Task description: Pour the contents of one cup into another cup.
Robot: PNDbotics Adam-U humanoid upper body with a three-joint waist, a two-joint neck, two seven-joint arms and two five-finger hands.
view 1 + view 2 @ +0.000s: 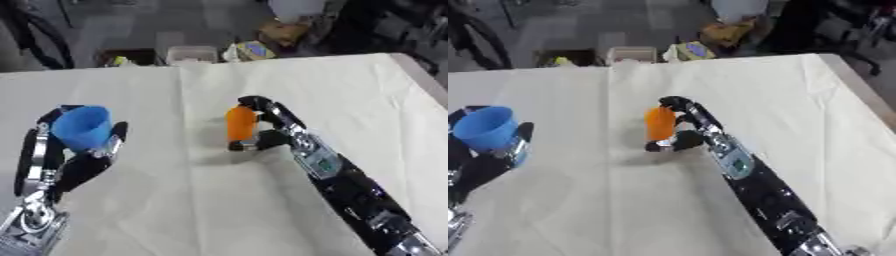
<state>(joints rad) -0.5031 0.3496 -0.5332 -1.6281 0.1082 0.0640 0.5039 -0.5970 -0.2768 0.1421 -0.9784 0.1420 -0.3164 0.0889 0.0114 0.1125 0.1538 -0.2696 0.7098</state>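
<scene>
Closest to me, the left hand (74, 160) comes up from the near left corner with its fingers curled round the blue cup (83, 127). That cup looks lifted well off the white table (175, 210), mouth up and tipped slightly, well over on the left side. I cannot see what, if anything, is inside it.

A bit further in, near the middle of the table, the right hand (267, 131) reaches in on a long black forearm from the near right corner. Its fingers wrap over the top and far side of the orange cup (240, 124), and the thumb closes in low at the cup's base. The orange cup stands upright, on the cloth or only just off it; I cannot tell which.

So both cups are in hand, but they are well apart, with bare cloth between them. As I judge it, the grasping is done and the pour is not: one cup has yet to be carried over the other and tilted.

Beyond the far edge of the table there is only floor clutter.
</scene>
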